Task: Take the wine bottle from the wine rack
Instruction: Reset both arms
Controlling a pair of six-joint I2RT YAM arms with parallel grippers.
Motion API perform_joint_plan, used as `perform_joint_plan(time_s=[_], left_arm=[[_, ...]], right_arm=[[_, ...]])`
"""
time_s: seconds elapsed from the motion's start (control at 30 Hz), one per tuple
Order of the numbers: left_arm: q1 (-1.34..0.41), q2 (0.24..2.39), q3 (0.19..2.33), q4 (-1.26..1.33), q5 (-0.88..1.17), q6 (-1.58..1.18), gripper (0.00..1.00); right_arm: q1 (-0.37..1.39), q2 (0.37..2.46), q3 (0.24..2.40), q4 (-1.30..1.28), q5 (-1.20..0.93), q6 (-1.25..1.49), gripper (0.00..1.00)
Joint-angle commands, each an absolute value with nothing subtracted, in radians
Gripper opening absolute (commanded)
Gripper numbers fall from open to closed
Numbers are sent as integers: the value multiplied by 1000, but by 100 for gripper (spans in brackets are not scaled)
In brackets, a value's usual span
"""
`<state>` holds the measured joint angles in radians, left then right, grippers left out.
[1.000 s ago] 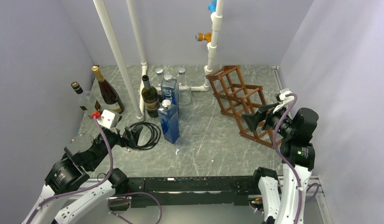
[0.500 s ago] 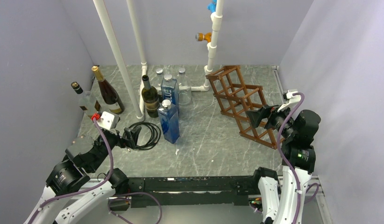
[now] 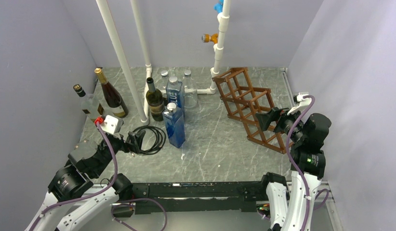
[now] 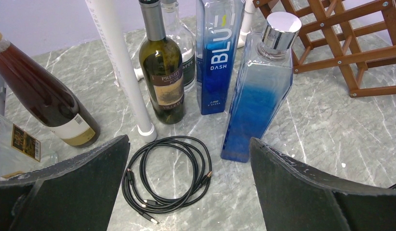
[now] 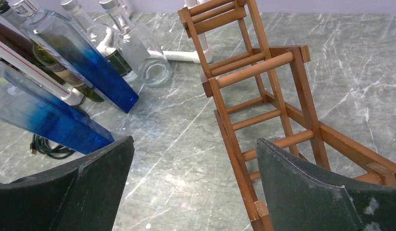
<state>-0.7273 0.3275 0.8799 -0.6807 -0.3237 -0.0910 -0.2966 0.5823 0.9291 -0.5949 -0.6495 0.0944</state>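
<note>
The reddish-brown wine rack [image 3: 244, 99] stands at the right back of the table, and every cell I can see is empty. It fills the right half of the right wrist view [image 5: 256, 69]. A green wine bottle [image 3: 154, 100] stands upright by a white pipe, also in the left wrist view [image 4: 163, 77]. A brown wine bottle [image 3: 111, 96] and a clear one [image 3: 87, 103] stand at the far left. My right gripper [image 3: 264, 120] [image 5: 193, 183] is open and empty at the rack's near end. My left gripper [image 3: 136, 142] [image 4: 189, 183] is open and empty over a coiled black cable [image 4: 167, 173].
Two blue square bottles [image 3: 174, 125] [image 3: 175, 94] and clear bottles [image 3: 189, 89] stand mid-table beside the green one. White pipes [image 3: 120, 53] [image 3: 219, 43] rise at the back. Grey walls close in on the left, back and right.
My right gripper has shifted a little to the right and back along the rack's near end. The left arm and the bottles have not moved.
</note>
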Motion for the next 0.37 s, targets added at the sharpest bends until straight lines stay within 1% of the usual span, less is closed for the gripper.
perform_joint_plan(time_s=[0.0,0.33], left_arm=[[-721,313,877,-656,-345,-83,100],[-723,316,875,-649,-343,-78,99]], right_arm=[[-304,583,965,-561,-628,108,100],[-310,591,957,-555,-605,113,100]])
